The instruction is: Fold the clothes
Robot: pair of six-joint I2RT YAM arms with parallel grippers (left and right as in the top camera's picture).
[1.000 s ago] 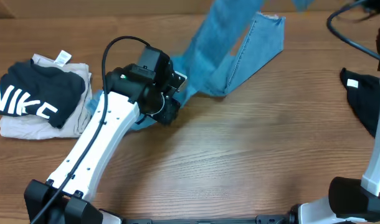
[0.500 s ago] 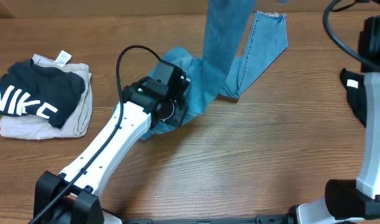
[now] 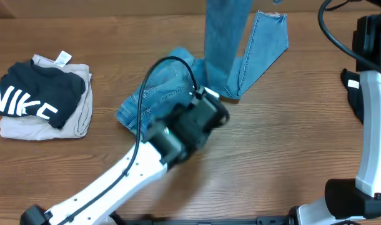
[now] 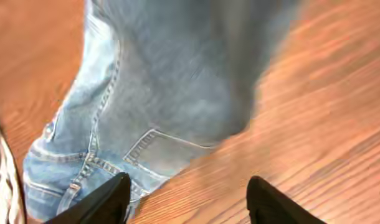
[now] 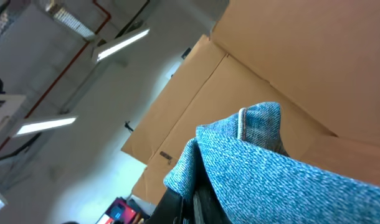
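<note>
The light-blue jeans (image 3: 162, 94) lie near the far middle of the wooden table (image 3: 284, 144). The waist and a stitched pocket are bunched on the wood. One leg lies flat with its frayed hem toward the far edge, and the other rises out of the top of the overhead view. The right gripper (image 5: 191, 206) pinches a fold of that denim, under cardboard panels (image 5: 289, 68) and ceiling lights (image 5: 121, 43). The left gripper (image 4: 189, 186) hovers over the waist end, jaws spread, holding nothing. At far left a black NIKE top (image 3: 31, 97) sits on a folded beige garment (image 3: 47, 130). A black garment (image 3: 360, 94) lies at the right edge.
</note>
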